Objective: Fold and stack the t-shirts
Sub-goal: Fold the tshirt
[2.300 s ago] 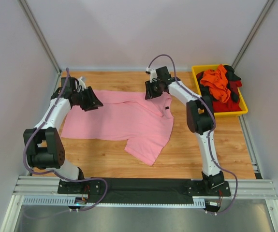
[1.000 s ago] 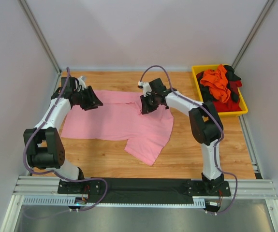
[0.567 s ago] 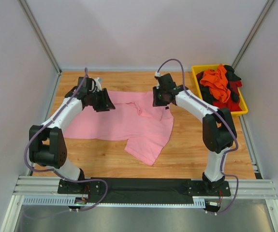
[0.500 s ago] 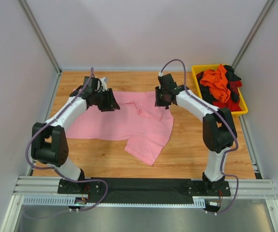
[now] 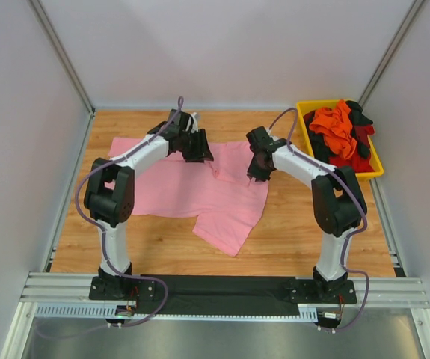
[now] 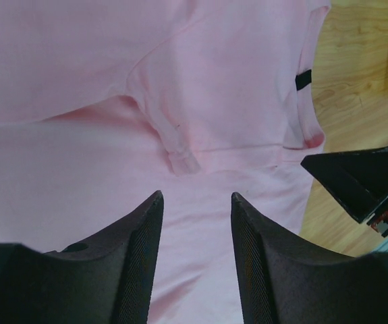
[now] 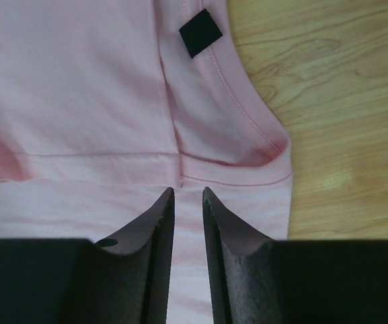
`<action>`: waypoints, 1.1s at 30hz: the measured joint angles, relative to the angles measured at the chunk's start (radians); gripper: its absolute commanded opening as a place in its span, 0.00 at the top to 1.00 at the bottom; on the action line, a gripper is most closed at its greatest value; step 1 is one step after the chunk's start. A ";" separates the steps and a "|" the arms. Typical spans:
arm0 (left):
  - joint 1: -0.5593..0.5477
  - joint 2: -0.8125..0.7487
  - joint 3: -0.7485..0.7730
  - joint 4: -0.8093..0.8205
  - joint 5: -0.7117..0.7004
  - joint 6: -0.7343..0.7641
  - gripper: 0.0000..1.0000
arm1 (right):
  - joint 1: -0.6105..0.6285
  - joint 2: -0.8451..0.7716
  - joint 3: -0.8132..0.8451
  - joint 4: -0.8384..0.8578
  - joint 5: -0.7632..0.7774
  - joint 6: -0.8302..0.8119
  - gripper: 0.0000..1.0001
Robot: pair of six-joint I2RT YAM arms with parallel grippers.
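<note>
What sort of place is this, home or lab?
Most likely a lab robot cell: plain white walls on aluminium rails, left arm and right arm bolted to a wood-top table, a pink t-shirt and a yellow bin of shirts.

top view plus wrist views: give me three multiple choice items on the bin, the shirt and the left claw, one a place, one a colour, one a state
1. Where is the bin?
A. near left corner
B. far right corner of the table
C. between the arm bases

2. What colour is the spread shirt?
A. black
B. orange
C. pink

3. The left claw is:
A. open over the shirt
B. shut on the shirt
C. shut on the bin

B: the top view shows it at the table's far right edge.
C: pink cloth lies across the table.
A: its wrist view shows the jaws apart, with flat cloth below.
</note>
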 measured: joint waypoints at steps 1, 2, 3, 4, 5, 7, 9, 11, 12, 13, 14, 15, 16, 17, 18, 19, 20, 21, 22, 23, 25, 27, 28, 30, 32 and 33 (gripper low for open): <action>-0.009 0.021 0.019 -0.001 -0.004 -0.004 0.48 | 0.000 0.000 -0.003 -0.007 0.007 0.018 0.76; -0.014 0.033 0.030 0.000 -0.007 -0.007 0.48 | 0.000 0.000 -0.004 -0.013 0.011 0.034 0.76; -0.022 0.049 0.042 -0.001 -0.010 -0.008 0.48 | 0.000 0.000 -0.004 -0.018 0.016 0.048 0.76; -0.027 0.061 0.050 -0.001 -0.012 -0.011 0.48 | 0.000 0.000 -0.004 -0.020 0.021 0.063 0.76; -0.032 0.073 0.056 -0.003 -0.013 -0.011 0.48 | 0.000 0.000 -0.004 -0.020 0.024 0.075 0.76; -0.039 0.091 0.062 -0.006 -0.016 -0.014 0.47 | 0.000 0.001 -0.004 -0.021 0.025 0.095 0.76; -0.042 0.104 0.062 -0.011 -0.019 -0.015 0.48 | 0.000 0.002 -0.004 -0.019 0.025 0.110 0.77; -0.043 0.114 0.062 -0.017 -0.023 -0.016 0.48 | 0.000 0.007 -0.003 -0.014 0.025 0.122 0.77; -0.043 0.120 0.062 -0.018 -0.025 -0.016 0.48 | 0.000 0.012 -0.004 -0.011 0.024 0.126 0.77; -0.043 0.124 0.062 -0.018 -0.026 -0.017 0.48 | 0.000 0.019 -0.004 -0.007 0.023 0.129 0.78; -0.043 0.129 0.062 -0.017 -0.027 -0.018 0.48 | 0.000 0.028 -0.004 -0.001 0.023 0.132 0.78; -0.043 0.132 0.062 -0.017 -0.028 -0.018 0.48 | 0.000 0.035 -0.003 0.003 0.021 0.134 0.78; -0.043 0.135 0.062 -0.017 -0.028 -0.019 0.48 | 0.000 0.046 -0.004 0.008 0.018 0.137 0.78; -0.043 0.137 0.062 -0.017 -0.028 -0.019 0.48 | 0.000 0.053 -0.004 0.013 0.015 0.138 0.78; -0.044 0.139 0.062 -0.016 -0.028 -0.019 0.48 | 0.000 0.060 -0.004 0.017 0.013 0.138 0.78; -0.045 0.142 0.062 -0.016 -0.028 -0.019 0.48 | 0.000 0.065 -0.004 0.022 0.011 0.140 0.78; -0.046 0.144 0.062 -0.015 -0.028 -0.019 0.48 | 0.000 0.068 -0.006 0.029 0.007 0.140 0.78; -0.047 0.148 0.062 -0.013 -0.027 -0.019 0.48 | 0.000 0.069 -0.010 0.035 0.006 0.141 0.78; -0.048 0.152 0.062 -0.011 -0.027 -0.019 0.48 | 0.000 0.069 -0.013 0.041 0.005 0.141 0.78; -0.049 0.157 0.062 -0.009 -0.027 -0.020 0.48 | 0.000 0.069 -0.015 0.049 0.005 0.141 0.78; -0.051 0.169 0.062 -0.007 -0.027 -0.022 0.50 | 0.000 0.069 -0.019 0.061 0.005 0.141 0.78; -0.051 0.180 0.062 -0.006 -0.025 -0.022 0.50 | 0.000 0.070 -0.019 0.064 0.005 0.141 0.78; -0.051 0.187 0.062 -0.005 -0.024 -0.023 0.52 | 0.000 0.071 -0.019 0.066 0.005 0.141 0.79; -0.051 0.196 0.062 -0.005 -0.022 -0.023 0.55 | 0.000 0.077 -0.019 0.070 0.005 0.142 0.79; -0.051 0.201 0.062 -0.005 -0.020 -0.025 0.60 | 0.000 0.084 -0.020 0.072 0.005 0.143 0.80; -0.051 0.203 0.062 -0.005 -0.020 -0.026 0.62 | 0.000 0.084 -0.020 0.074 0.005 0.144 0.81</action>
